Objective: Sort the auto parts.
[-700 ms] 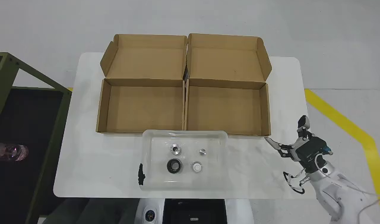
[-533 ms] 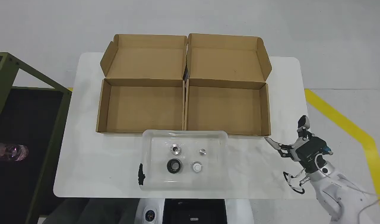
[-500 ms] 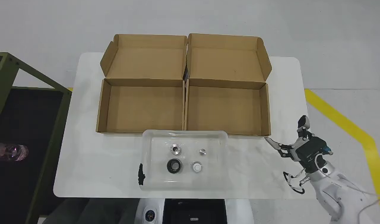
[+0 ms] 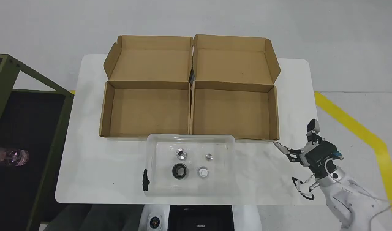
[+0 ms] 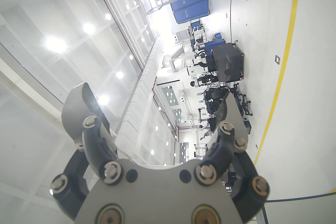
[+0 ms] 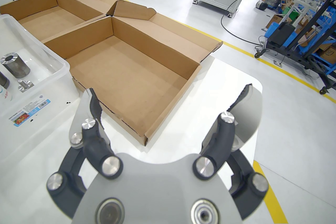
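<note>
**Worktop layout.** The white worktop (image 4: pixel 92 163) carries two open cardboard boxes, set side by side and touching along their shared wall. The lids of both the left box (image 4: pixel 147 111) and the right box (image 4: pixel 233 113) are folded back, away from the robot. A clear plastic bin (image 4: pixel 190 136) stands just in front of the boxes, at the seam between them.

**Auto parts.** All four parts lie inside the clear plastic bin, apart from one another:
- A metal cylinder (image 4: pixel 180 152) stands upright on the far left of the group. The bore in its top face is seen in the right wrist view.
- A small metal piece (image 4: pixel 208 156) sits to the right of the metal cylinder.
- A black ring (image 4: pixel 180 171) lies nearer the robot, on the left.
- A white part (image 4: pixel 203 171) lies beside the black ring, on its right.

**Right end effector.** The right end effector (image 4: pixel 286 163) is at the near right corner of the worktop, well apart from the bin. It faces the near right corner of the right box. Its fingers are spread wide and carry nothing.

**Left end effector.** The left end effector (image 5: pixel 155 93) is seen in its own wrist view, pointing up toward the hall ceiling. Its fingers are likewise spread apart, with nothing between them.

**Surroundings.** A green metal frame (image 4: pixel 18 71) stands off the left edge of the worktop. A yellow line (image 4: pixel 349 117) runs across the floor to the right.
</note>
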`<act>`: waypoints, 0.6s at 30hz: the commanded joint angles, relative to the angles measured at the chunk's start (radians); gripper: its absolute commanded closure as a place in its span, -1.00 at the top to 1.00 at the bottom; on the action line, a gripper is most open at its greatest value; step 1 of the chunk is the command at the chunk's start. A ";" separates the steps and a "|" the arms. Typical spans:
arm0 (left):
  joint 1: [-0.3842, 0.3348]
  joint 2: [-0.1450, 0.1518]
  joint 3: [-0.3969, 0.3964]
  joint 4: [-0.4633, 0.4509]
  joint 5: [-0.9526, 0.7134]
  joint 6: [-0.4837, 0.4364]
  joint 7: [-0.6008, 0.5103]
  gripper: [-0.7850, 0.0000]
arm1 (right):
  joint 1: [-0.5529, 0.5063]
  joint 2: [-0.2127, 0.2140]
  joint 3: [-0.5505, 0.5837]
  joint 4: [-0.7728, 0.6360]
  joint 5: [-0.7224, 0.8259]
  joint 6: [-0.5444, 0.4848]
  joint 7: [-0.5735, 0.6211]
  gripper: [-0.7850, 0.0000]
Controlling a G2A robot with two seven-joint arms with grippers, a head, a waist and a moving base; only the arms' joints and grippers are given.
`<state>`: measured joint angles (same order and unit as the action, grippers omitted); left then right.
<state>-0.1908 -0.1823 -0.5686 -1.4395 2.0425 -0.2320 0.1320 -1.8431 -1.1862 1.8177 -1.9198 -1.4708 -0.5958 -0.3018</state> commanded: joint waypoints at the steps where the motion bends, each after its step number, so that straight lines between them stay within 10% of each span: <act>1: 0.000 0.000 0.000 0.000 0.000 0.000 0.000 1.00 | 0.003 0.000 -0.007 0.001 0.004 -0.003 0.021 1.00; 18: 0.000 0.000 0.000 0.000 0.000 0.000 0.000 1.00 | 0.174 0.022 -0.177 -0.046 0.012 -0.270 0.230 1.00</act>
<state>-0.1908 -0.1823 -0.5686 -1.4395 2.0425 -0.2320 0.1320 -1.6893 -1.1645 1.6588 -1.9703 -1.4681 -0.8476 -0.0827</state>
